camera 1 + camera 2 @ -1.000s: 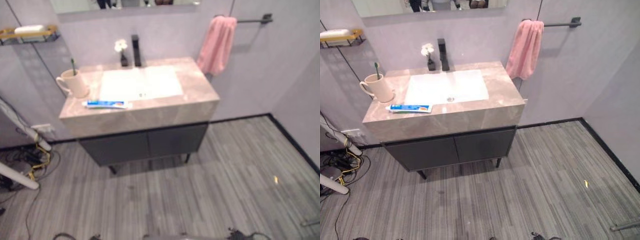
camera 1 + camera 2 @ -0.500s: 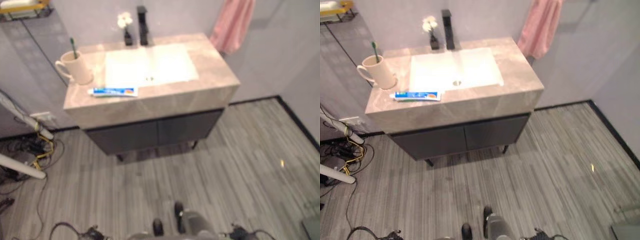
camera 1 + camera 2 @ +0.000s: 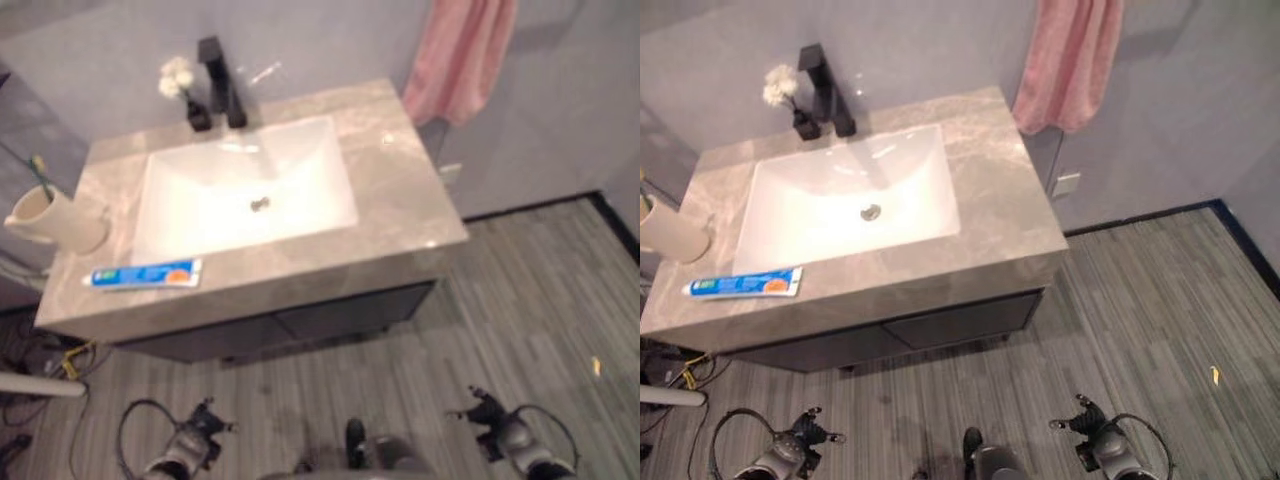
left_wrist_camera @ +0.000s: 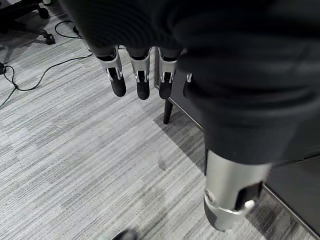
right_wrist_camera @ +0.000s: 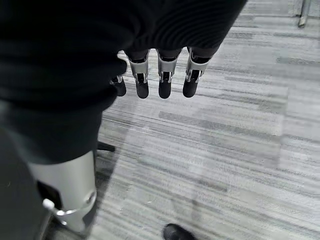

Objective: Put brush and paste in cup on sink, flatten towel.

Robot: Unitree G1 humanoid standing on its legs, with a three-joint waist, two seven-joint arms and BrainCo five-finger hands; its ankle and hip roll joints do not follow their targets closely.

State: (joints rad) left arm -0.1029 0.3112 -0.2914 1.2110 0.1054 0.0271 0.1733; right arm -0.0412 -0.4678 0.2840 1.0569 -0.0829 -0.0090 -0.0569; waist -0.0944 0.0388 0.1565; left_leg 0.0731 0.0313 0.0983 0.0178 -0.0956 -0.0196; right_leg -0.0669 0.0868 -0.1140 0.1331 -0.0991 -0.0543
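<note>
You have the toothpaste tube (image 3: pixel 743 285) lying flat on the front left of the stone counter (image 3: pixel 990 200), just in front of the white sink basin (image 3: pixel 845 195), while the cup (image 3: pixel 55 220) stands at the counter's left edge with the toothbrush (image 3: pixel 40 172) upright inside it. The pink towel (image 3: pixel 1068 62) hangs bunched against the wall to the right of the counter, and a black faucet (image 3: pixel 825 90) and a small flower vase (image 3: pixel 790 100) sit behind the basin. Your left hand (image 4: pixel 142 75) and right hand (image 5: pixel 160 75) both hang low over the grey wood-grain floor (image 5: pixel 240 140), fingers straight and relaxed, holding nothing.
</note>
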